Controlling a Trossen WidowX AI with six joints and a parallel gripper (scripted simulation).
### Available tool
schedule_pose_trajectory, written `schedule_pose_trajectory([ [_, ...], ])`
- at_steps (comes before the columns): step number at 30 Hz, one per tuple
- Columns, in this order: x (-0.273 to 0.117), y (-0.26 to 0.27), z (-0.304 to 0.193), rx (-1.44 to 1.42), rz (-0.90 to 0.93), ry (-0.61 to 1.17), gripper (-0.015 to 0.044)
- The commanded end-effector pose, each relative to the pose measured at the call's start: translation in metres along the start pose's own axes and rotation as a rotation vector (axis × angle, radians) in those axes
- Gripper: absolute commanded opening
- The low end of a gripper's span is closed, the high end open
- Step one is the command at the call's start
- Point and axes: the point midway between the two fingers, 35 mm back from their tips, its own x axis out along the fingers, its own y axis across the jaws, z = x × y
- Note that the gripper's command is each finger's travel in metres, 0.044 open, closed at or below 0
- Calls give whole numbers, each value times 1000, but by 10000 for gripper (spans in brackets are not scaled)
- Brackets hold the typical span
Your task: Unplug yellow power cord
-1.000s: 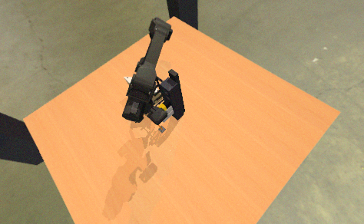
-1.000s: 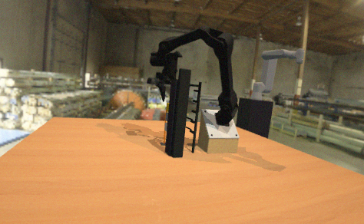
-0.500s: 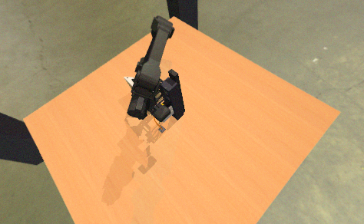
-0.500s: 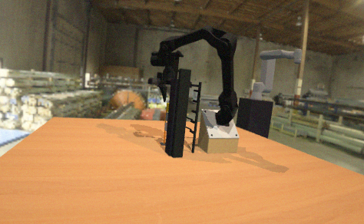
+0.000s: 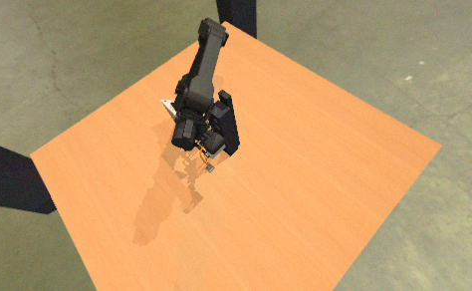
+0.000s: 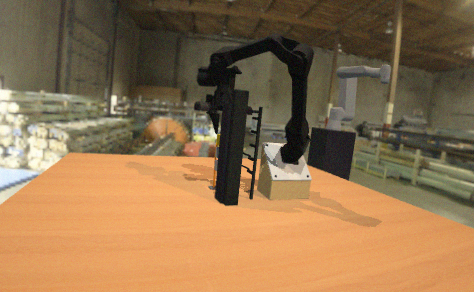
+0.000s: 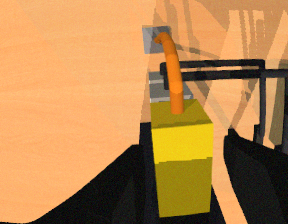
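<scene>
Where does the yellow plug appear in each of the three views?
Top: only a small yellow patch under the wrist, left of the power strip.
Exterior: hidden behind the upright strip; only the cord shows.
Wrist: centre, yellow plug flanked by the fingers.
Shared landmark: the orange cord.

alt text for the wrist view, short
A yellow plug sits between the two dark fingers of the open gripper, the fingers not yet closed on it. Its orange cord curves away over the orange table.
</scene>
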Motion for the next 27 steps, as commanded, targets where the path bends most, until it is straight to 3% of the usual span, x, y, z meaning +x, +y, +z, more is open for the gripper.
schedule_pose_trajectory([
  [1,2,0,-3,5,2,3,160],
  [13,12,0,-3,5,2,3,160],
  [17,10,0,-2,0,1,0,55],
  [27,10,0,-1,0,1,0,0],
])
